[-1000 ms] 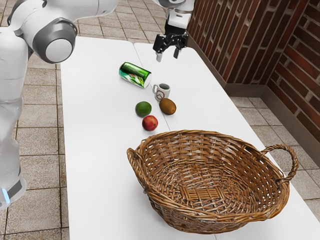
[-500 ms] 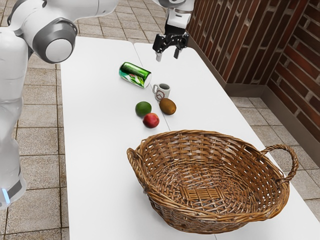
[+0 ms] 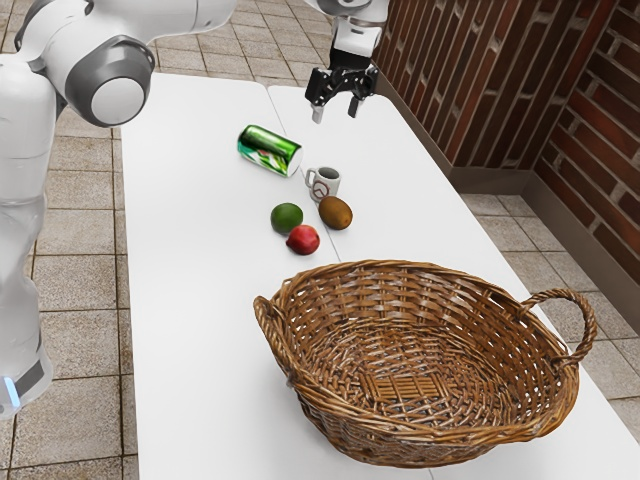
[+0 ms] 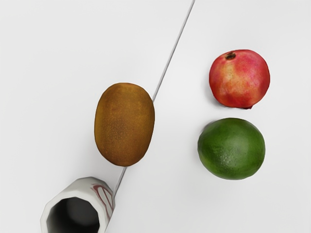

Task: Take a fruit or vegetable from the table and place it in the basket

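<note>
Hovering gripper: it is up above the table, fingers spread, nothing gripped; you have a free choice of fruit.
Kiwi: lying on the table, just beside the mug and apart from the green and red fruit; I judge it your easiest pick.
Kiwi's handling: likely light and slightly soft, with a dry skin that should grip well; squeeze only enough to lift, or you may bruise it.
Kiwi's hold: take it across its narrow middle, one finger on the side facing the lime, the other opposite; pinching end to end would bring a finger close to the mug.
Kiwi's look: brown, oval, faintly speckled, a shade more golden along one edge.
Lime: dark green, nearly round, glossy over fine pitting; probably firm, and it could slip if you catch it above its widest part.
Red fruit: round, red with yellowish patches and a dark crown mark (a pomegranate, I would guess); probably the heaviest and quick to roll, with the lime close beside it.
Basket: brown wicker, with no fruit in it; you will need to lift well over its rim before letting go.
</note>
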